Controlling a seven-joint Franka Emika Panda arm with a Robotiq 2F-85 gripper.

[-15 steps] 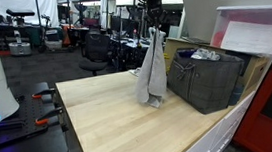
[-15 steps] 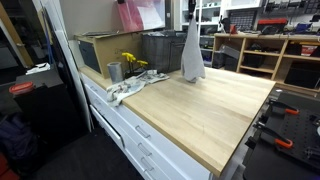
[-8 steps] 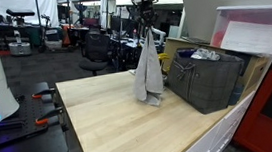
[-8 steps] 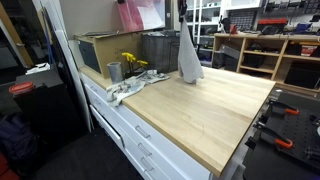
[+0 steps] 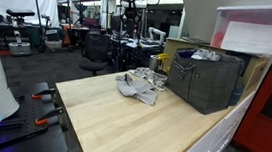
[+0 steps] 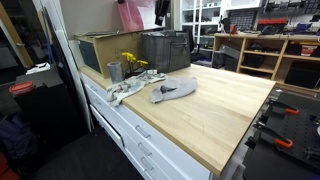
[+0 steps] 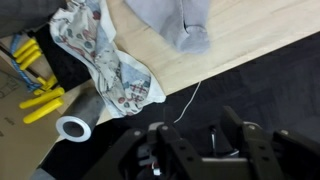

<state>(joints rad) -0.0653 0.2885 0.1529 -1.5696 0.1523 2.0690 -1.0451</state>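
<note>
One wooden desk carries everything. On its far half lies one grey cloth, crumpled flat on the wood, with nothing holding it; it sits just short of the desk's back edge, near the drawer-side edge. Just beside it, one patterned cloth hangs partly over that drawer-side edge; the wrist view shows the two cloths close together, the patterned cloth beside the grey cloth. Behind the patterned one stands one metal cup, with a few yellow pieces next to it, too small to count. Farther back, at the back edge, sits one dark basket. The gripper hangs well above the grey cloth, as an exterior view shows; its jaws stand apart with nothing between them.
</note>
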